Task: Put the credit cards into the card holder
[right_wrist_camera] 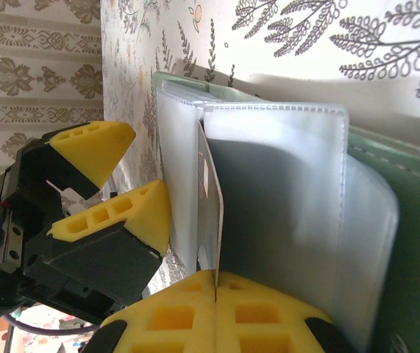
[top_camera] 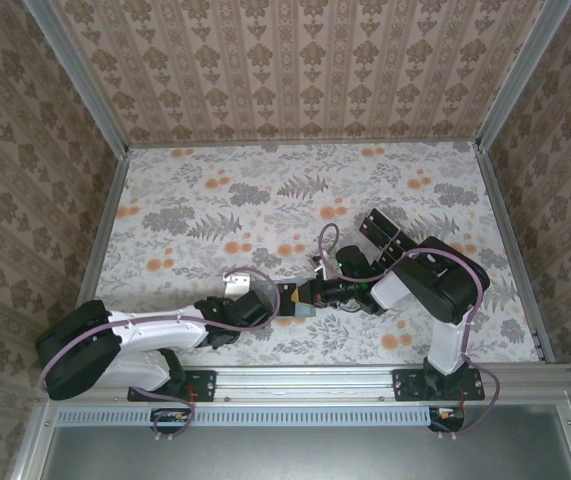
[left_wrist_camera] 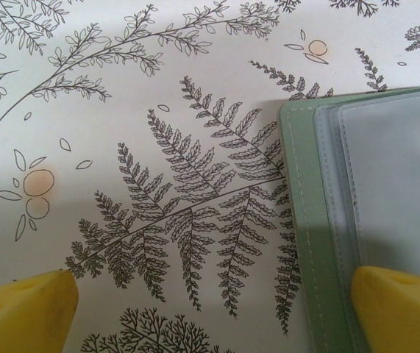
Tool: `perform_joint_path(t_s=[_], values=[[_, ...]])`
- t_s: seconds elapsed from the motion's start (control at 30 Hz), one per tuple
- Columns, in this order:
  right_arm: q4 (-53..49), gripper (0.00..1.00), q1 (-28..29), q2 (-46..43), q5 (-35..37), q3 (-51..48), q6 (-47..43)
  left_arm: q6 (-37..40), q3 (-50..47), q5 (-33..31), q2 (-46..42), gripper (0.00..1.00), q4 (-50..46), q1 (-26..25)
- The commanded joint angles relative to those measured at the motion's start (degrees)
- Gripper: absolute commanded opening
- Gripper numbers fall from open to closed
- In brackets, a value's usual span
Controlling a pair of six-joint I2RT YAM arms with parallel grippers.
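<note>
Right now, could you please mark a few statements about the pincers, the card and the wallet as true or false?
1. The right pincer is shut on a thin card. True.
2. The left pincer is shut. False: its jaws stand wide apart.
3. The green wallet lies closed. False: it is open, clear sleeves showing.
4. The tablecloth has a plant pattern. True.

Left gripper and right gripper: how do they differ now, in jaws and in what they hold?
The left gripper stands wide open; the right gripper is shut. The left gripper holds nothing, one finger over the green edge of the card holder; the right gripper pinches a thin credit card at the clear sleeves. Both have yellow fingers and are at the open card holder.
</note>
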Motion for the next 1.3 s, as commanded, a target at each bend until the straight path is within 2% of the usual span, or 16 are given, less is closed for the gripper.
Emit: perform_joint_path(t_s=[0.0, 1.07, 1.2, 1.27], values=[[-5.83, 0.00, 0.29, 2.32, -1.55, 0.14, -2.08, -0.54, -1.25, -0.02, 0.70, 1.00, -3.07, -0.50], [-12.22, 0.00, 2.43, 2.60, -0.21, 6.19, -2.35, -0.84, -1.95, -0.05, -0.07, 1.00, -2.78, -0.50], [-14.21, 0.22, 2.44, 0.40, 0.22, 6.15, -2.79, -0.54, -1.75, -0.21, -0.16, 1.00, -2.88, -0.50], [-16.22, 0.29, 2.41, -1.84, 0.88, 5.97, -3.34, -0.54, -1.65, -0.20, -0.33, 1.00, -2.88, -0.50]])
